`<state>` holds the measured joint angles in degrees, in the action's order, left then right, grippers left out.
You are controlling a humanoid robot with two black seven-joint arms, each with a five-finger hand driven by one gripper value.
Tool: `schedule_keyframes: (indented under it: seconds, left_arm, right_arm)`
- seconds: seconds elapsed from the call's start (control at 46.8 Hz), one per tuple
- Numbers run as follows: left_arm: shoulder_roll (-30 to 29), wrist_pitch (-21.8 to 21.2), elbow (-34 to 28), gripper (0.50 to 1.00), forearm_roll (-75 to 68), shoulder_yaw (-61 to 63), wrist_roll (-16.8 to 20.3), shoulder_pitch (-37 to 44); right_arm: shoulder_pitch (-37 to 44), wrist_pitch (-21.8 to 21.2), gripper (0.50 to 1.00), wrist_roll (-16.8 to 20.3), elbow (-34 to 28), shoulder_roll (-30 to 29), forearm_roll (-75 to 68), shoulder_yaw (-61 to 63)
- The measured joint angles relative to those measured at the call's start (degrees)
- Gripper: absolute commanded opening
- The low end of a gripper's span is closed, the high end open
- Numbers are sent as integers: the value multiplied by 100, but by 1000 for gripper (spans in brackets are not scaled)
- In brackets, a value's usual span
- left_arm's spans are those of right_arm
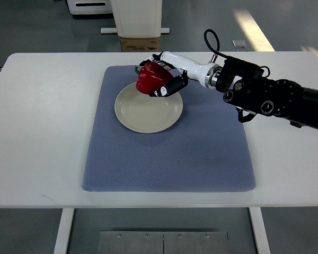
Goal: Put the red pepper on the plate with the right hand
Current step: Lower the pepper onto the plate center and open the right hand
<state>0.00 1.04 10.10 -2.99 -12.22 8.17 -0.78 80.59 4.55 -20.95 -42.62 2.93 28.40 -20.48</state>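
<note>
While only one arm shows, reaching in from the right edge, the count of things is short: one red pepper (151, 78), one plate (148, 111), one blue mat (169, 159) and one white table (37, 132). With the plate as landmark, the right hand (164, 79) sits over the plate's far rim, its fingers (169, 88) curled around the pepper from the right and beneath, so the hand is closed on the fruit. The pepper overlaps the far edge of the plate; whether it touches the rim or hangs just above cannot be told from this steep view. A bit of green stem pokes out on the pepper's far left side. The plate's centre and near half lie bare, and the mat spreads widely toward the near side and to the right of the plate, with less margin to its left and far side. Beyond the mat, open table stretches left of the plate. The dark forearm is cut off by the picture's right edge. Beyond the table, farther than the plate, a cardboard box (140, 44) and a white stand (138, 18) are partly hidden.
</note>
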Motion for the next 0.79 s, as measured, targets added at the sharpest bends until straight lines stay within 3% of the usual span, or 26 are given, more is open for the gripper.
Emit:
schedule_keyframes:
  seconds: [0.15, 0.791]
  left_arm:
    - [0, 1, 1, 1000, 0, 0, 0, -4]
    - [0, 2, 1, 1000, 0, 0, 0, 0]
  right_arm:
    - [9, 1, 500, 110, 70, -279, 0, 1]
    - [-378, 12, 500, 209, 76, -293, -11, 163]
